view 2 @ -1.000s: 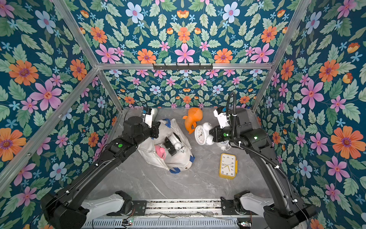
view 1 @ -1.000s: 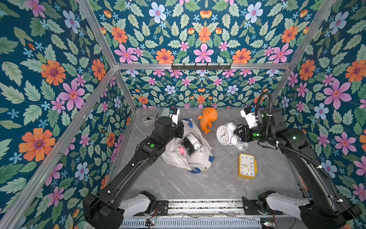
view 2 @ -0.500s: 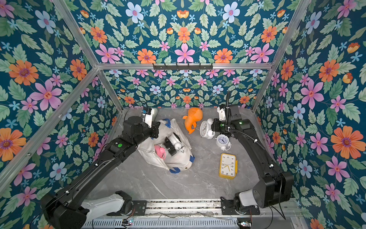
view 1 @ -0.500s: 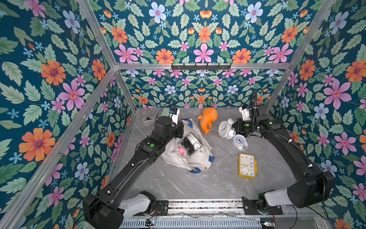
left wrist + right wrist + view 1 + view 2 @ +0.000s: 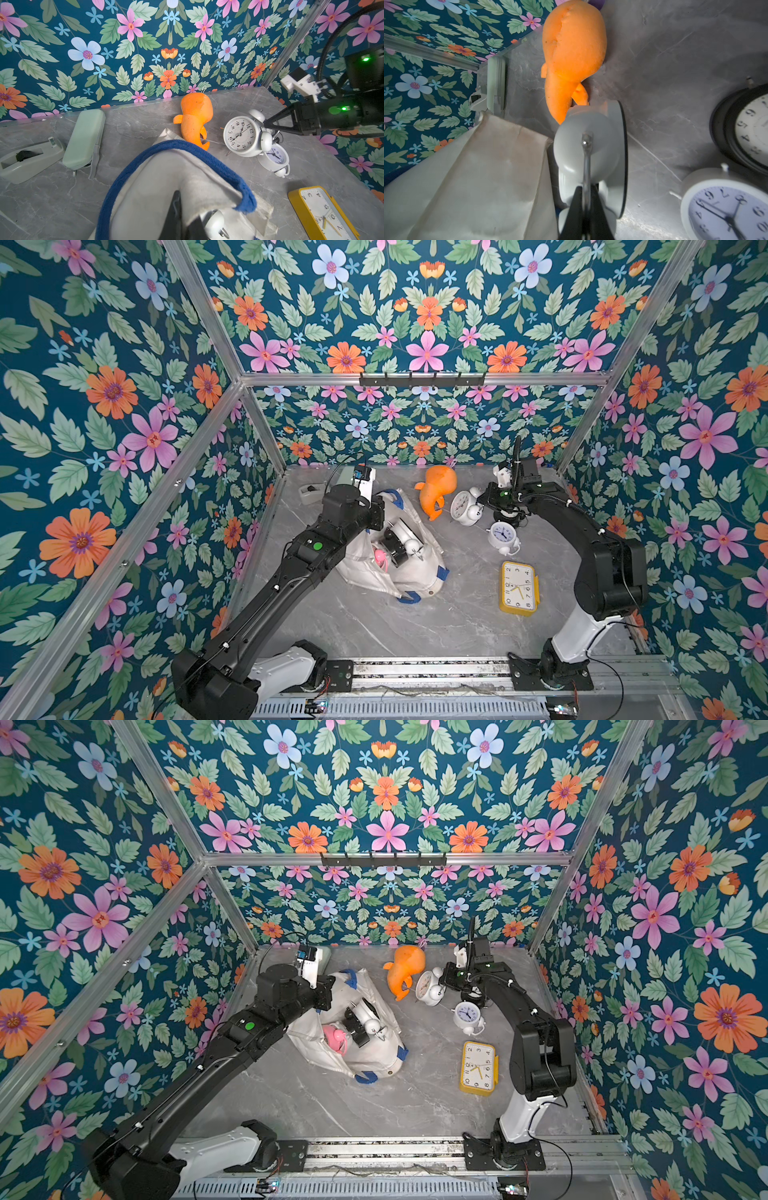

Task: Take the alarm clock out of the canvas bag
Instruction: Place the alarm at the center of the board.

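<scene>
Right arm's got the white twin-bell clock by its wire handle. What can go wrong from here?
The right tool holds the white clock only by its thin wire handle: it may swing or slip.
The blue-faced clock and black clock stand close by: withdrawing could topple them.
The left tool pinches the canvas bag; a tug could spill the pink item inside.

Outside the one off-white canvas bag [image 5: 419, 568], four are counted: a large white twin-bell clock [image 5: 463, 506] in the right jaws, a small white twin-bell clock [image 5: 503, 536], a yellow rectangular clock [image 5: 518, 588] and a black round clock [image 5: 745, 128]. Within it, at the left jaws, two rounded items are seen: one pink item [image 5: 332, 1038] and one white item [image 5: 368, 1016]. Also counted are one orange plush toy [image 5: 436, 491], one pale-green case [image 5: 84, 139] and one grey tape dispenser [image 5: 25, 171].
</scene>
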